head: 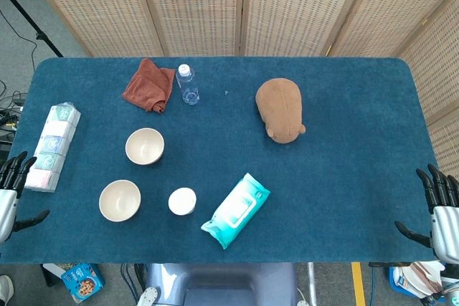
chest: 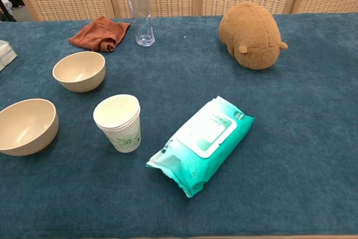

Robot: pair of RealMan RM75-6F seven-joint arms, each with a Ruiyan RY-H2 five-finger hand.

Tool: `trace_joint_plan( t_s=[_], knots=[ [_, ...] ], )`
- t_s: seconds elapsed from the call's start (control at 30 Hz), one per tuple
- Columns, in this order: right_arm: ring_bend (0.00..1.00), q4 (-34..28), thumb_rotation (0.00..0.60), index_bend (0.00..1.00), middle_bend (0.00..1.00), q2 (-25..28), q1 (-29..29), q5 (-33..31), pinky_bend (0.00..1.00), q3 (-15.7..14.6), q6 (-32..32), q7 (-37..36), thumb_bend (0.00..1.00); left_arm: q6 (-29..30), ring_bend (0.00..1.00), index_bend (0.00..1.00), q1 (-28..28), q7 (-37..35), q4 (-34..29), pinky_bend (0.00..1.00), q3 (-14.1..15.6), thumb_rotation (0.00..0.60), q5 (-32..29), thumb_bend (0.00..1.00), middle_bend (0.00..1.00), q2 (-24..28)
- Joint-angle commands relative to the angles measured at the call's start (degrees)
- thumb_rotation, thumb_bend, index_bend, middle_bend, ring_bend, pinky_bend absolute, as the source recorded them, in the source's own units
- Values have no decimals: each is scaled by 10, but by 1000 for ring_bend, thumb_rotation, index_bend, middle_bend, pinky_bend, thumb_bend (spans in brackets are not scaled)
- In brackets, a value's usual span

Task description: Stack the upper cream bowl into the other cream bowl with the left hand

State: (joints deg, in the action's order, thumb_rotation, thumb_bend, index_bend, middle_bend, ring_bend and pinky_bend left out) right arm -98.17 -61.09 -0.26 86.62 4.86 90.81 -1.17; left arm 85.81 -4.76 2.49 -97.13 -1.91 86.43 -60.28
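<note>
Upper cream bowl (head: 145,146) upright, mouth up, apart from lower cream bowl (head: 120,200); both hands' fingers spread, empty.

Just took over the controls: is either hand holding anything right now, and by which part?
Nothing is held. The left hand and right hand sit at the table edges, fingers apart, empty. Both cream bowls, upper and lower, stand untouched.

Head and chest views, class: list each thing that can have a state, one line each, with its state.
upper cream bowl: upright, empty, not stacked
lower cream bowl: upright, empty
paper cup: upright
water bottle: standing, cap on
wet wipes pack: lying flat, flap closed
brown cloth: crumpled
plush toy: lying on the table
left hand: open, holding nothing
right hand: open, holding nothing
</note>
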Motion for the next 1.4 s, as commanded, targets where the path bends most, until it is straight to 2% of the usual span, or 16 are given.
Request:
trace_joint_plan(
  t_s=[0.03, 0.4, 0.5, 0.6, 0.73, 0.87, 1.07, 1.2, 1.4],
  knots=[
    [0, 0, 600, 0, 0, 0, 0, 0, 0, 0, 0, 0, 0, 0, 0, 0, 0, -1, 0, 0, 0, 600, 0, 16, 0, 0],
    [0, -2, 600, 0, 0, 1, -1, -1, 0, -1, -1, -2, 0, -13, 0, 0, -6, -1, -1, 0, 0, 600, -3, 17, 0, 1],
    [0, -2, 600, 0, 0, 0, 0, -3, 0, -1, -4, -2, 0, -27, 0, 0, -27, -4, -1, 0, -23, 600, -16, 16, 0, 6],
    [0, -2, 600, 0, 0, -1, 1, -6, 0, 0, -7, 0, 0, -79, 0, 0, -64, 1, 5, 0, -49, 600, -50, 16, 0, 11],
    [0, 1, 600, 0, 0, -2, 4, -17, 0, 5, -12, 0, 0, -174, 0, 0, -122, -30, 28, 0, -71, 600, -79, 16, 0, 14],
    [0, 8, 600, 0, 0, -5, 8, -28, 0, 5, -25, 0, 0, -259, 0, 0, -179, -68, 69, 0, -83, 600, -93, 16, 0, -5],
    [0, 11, 600, 0, 0, -6, 9, -34, 0, 6, -32, -5, 0, -354, 0, 19, -248, -57, 125, 0, -94, 600, -123, 17, 0, -50],
    [0, 9, 600, 0, 0, -3, 9, -35, 0, 7, -31, -12, 0, -389, 0, 105, -283, -37, 178, 0, -89, 600, -121, 24, 0, -92],
    [0, 13, 600, 0, 0, -4, 10, -45, 0, 9, -38, -15, 0, -396, 0, 257, -310, -50, 265, 0, -80, 600, -98, 91, 0, -163]
  ],
)
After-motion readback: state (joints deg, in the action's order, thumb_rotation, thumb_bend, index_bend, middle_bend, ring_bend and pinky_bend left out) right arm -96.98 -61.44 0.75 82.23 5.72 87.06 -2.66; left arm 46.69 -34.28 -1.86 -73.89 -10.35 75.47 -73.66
